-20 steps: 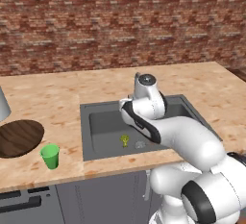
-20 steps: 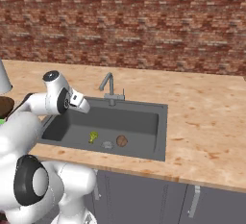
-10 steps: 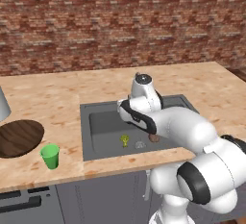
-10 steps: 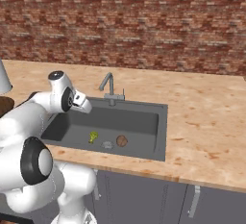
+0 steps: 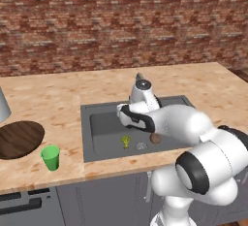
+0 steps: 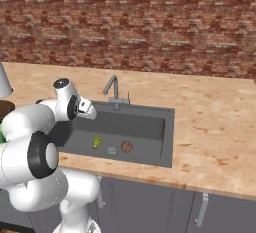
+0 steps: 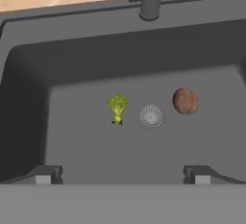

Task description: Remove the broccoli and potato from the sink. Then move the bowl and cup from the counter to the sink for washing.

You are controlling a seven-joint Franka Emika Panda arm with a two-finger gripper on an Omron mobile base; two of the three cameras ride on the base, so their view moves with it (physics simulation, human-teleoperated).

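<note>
Right now the sink (image 7: 57, 74) is filling the hand view, with the potato (image 7: 185, 100) sitting right of centre and the broccoli (image 7: 117, 107) left of centre, the drain (image 7: 152, 116) between them. Both are lying ahead of the fingers (image 7: 122, 174), the broccoli nearer their midline. Those fingers are standing wide apart, holding and touching nothing.

Kitchen: sink (image 5: 97, 111), counter (image 5: 58, 94), brick wall (image 5: 121, 21).
</note>
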